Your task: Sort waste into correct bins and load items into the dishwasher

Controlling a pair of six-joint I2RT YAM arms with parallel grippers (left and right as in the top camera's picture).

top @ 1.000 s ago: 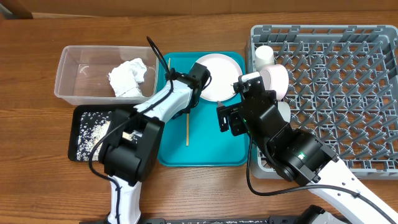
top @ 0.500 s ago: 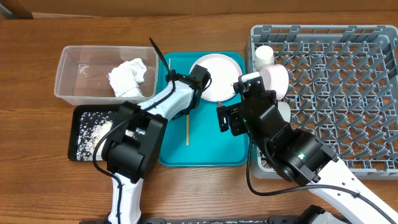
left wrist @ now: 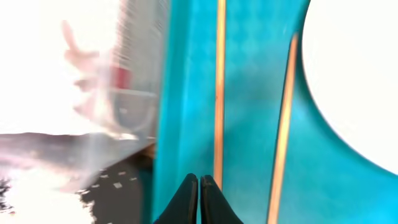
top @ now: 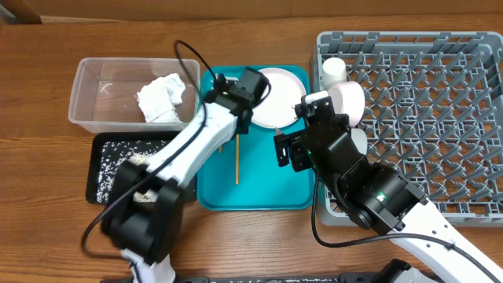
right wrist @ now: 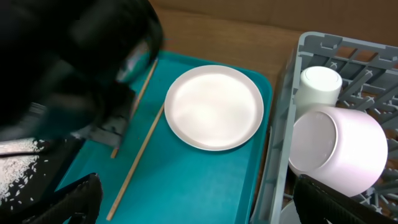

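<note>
The round pale plate (top: pixel 280 96) lies at the far right of the teal tray (top: pixel 267 189); it also shows in the right wrist view (right wrist: pixel 214 106). Two chopsticks (left wrist: pixel 219 93) (left wrist: pixel 283 124) lie on the tray left of the plate; one shows overhead (top: pixel 236 163). My left gripper (left wrist: pixel 199 182) is shut and empty, above the tray beside the chopsticks. My right gripper (right wrist: pixel 199 202) is open and empty over the tray's right part. The tissue (top: pixel 161 98) lies in the clear tub (top: pixel 86 94). Rice (top: pixel 110 165) is in the black tray (top: pixel 94 192). A cup (top: pixel 334 71) and bowl (top: pixel 351 102) sit in the dish rack (top: pixel 424 118).
A second bowl (top: pixel 358 141) sits in the rack's near left part, beside my right arm. A blurred red patch (left wrist: pixel 121 78) shows through the tub wall in the left wrist view. The rack's rim (right wrist: pixel 280 143) runs close along the tray's right edge.
My left arm has stretched out and its wrist has shifted a little farther back and left over the tray. The right arm has not moved.
</note>
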